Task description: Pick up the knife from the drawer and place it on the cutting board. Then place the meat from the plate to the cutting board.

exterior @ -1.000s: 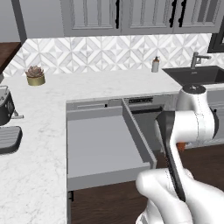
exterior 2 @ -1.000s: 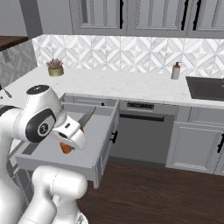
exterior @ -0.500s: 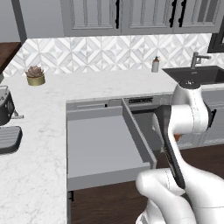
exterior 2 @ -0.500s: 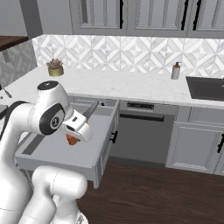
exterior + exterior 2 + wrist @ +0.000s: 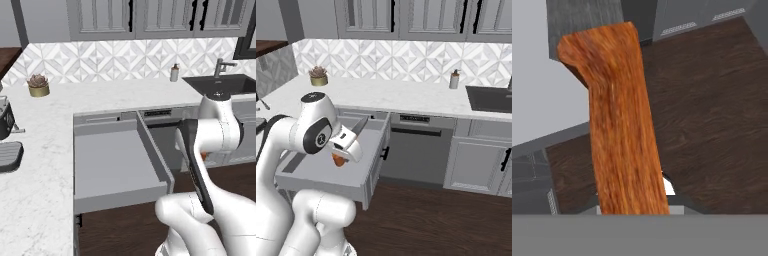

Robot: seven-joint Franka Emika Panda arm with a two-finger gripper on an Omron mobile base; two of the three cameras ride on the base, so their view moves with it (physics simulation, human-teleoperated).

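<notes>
White marble counter [image 5: 45, 200], open grey drawer [image 5: 115, 165], dark wood floor [image 5: 426, 220].

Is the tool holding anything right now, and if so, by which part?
Yes. The tool is shut on the knife, gripped by its orange-brown wooden handle; the grey blade points away from the hand, above the open drawer.

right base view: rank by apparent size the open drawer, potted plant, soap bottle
1. Wide grey open drawer, largest by far.
2. Small potted plant in its yellowish pot.
3. Small white soap bottle, close to the plant; unsure.
</notes>
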